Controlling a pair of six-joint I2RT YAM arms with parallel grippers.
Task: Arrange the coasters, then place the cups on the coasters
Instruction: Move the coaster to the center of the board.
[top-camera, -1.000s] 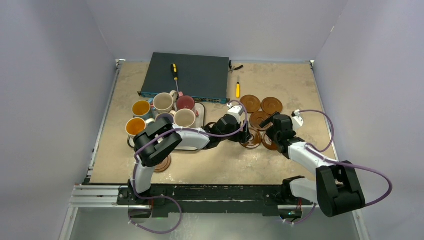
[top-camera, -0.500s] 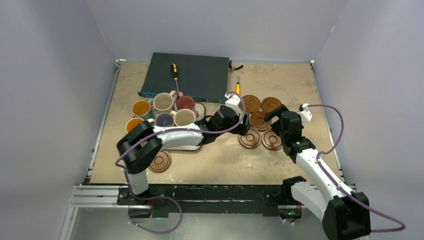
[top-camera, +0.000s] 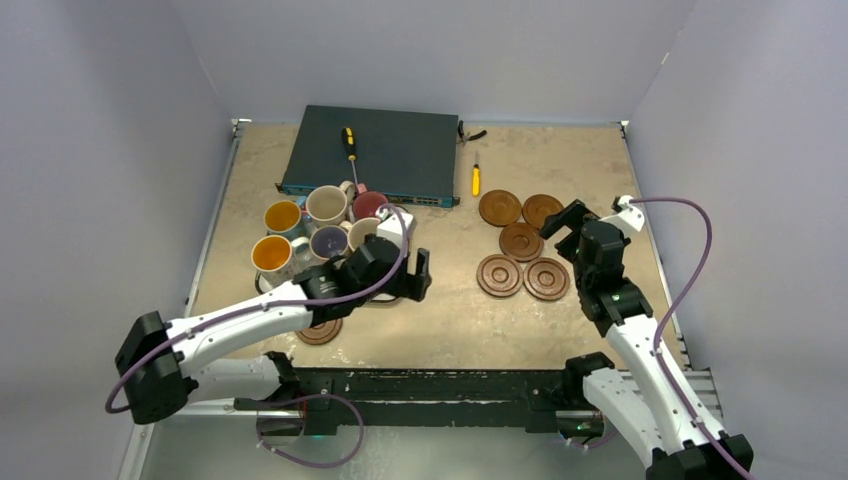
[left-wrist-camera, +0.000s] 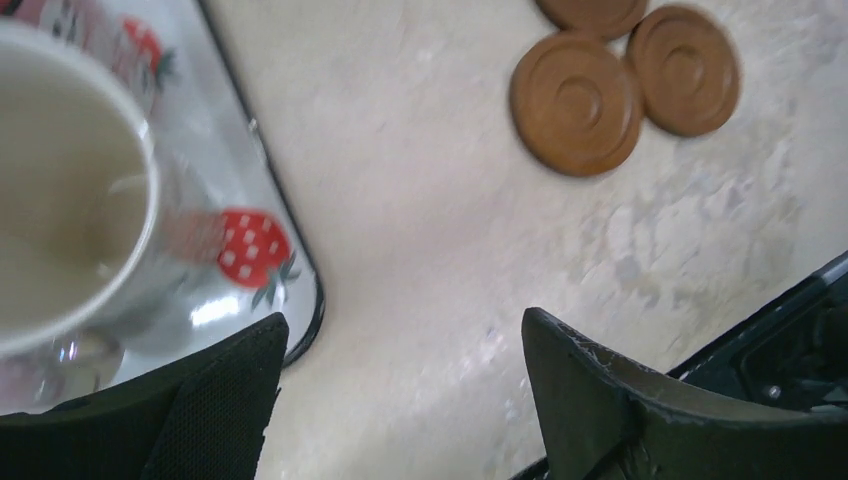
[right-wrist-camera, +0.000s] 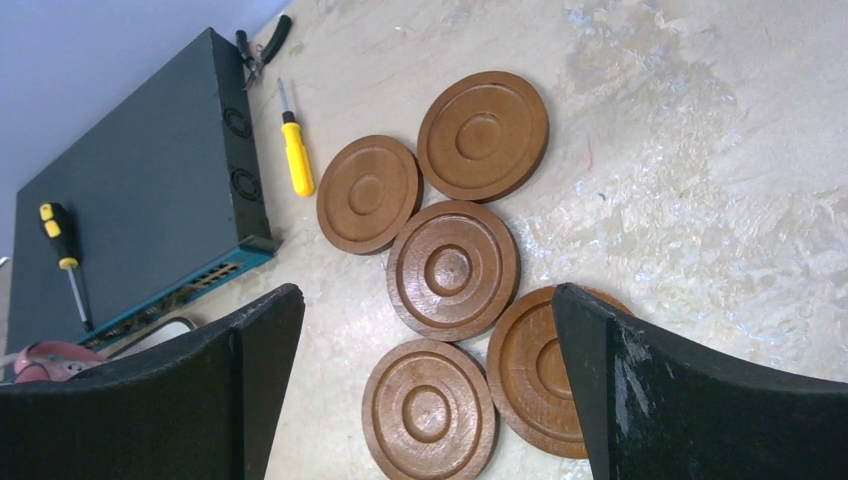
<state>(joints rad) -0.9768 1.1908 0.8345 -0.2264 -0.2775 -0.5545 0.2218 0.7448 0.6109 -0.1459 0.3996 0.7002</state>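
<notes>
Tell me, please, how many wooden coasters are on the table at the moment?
6. Five cluster on the right: back-left coaster, back-right coaster, middle coaster, front-left coaster, front-right coaster. The sixth coaster lies front left, partly hidden under the left arm.

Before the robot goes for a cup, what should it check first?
1. Open, empty left gripper: ok.
2. Open, empty right gripper: ok.
3. All coasters grouped: not ok. The five coasters sit close together on the right, but the sixth coaster lies alone at the near left.
4. All six cups upright: ok.
5. The cream cup on the strawberry-print tray within the left gripper's reach: probably ok.
</notes>
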